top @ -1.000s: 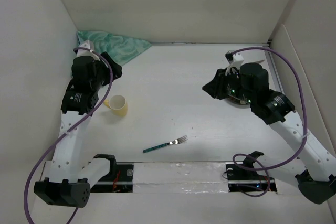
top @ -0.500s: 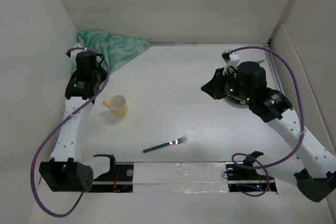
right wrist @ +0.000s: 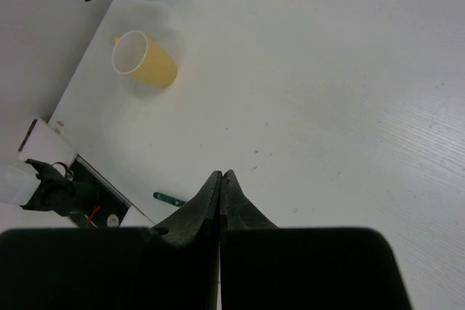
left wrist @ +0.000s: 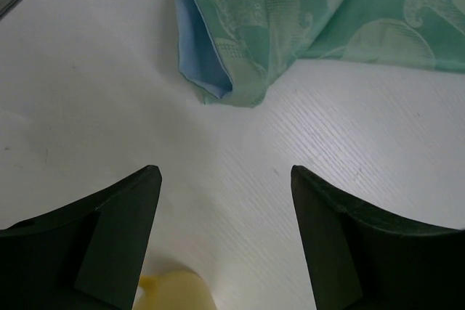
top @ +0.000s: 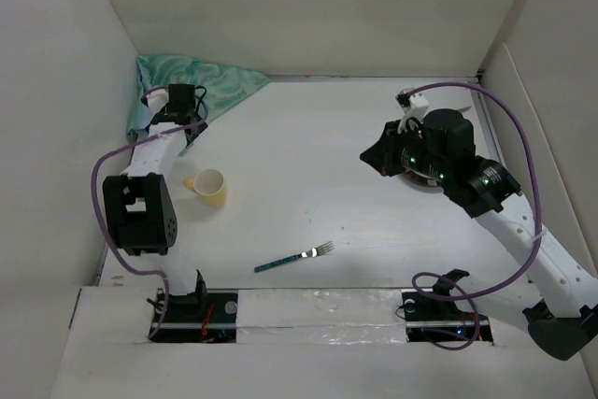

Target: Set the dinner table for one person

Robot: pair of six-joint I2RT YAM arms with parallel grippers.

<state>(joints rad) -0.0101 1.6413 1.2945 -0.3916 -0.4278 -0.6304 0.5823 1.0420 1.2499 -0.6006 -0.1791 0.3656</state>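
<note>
My left pincer [left wrist: 224, 173] gapes by the corner of the green cloth [left wrist: 305, 19], upper left of the frame-filling counter [top: 308, 147]; I could snag one layer or nudge the yellow mug [top: 211, 188]; my right pincer [right wrist: 220, 179] is shut, empty

I swung my left arm away from the yellow cup [top: 209, 188] and reached farther out toward the back corner of the desk [top: 318, 156]. My left gripper [left wrist: 224, 173], which had hung just beside the cup, ended over bare desk, with the folded corner of the green cloth [left wrist: 240, 70] just ahead of its fingertips and the cup's rim just behind them. The arm's big black joint [top: 140, 214] came up from the near edge to a spot behind the gripper, beside the cup. My right gripper [right wrist: 220, 177] closed, its fingers meeting on nothing.
</note>
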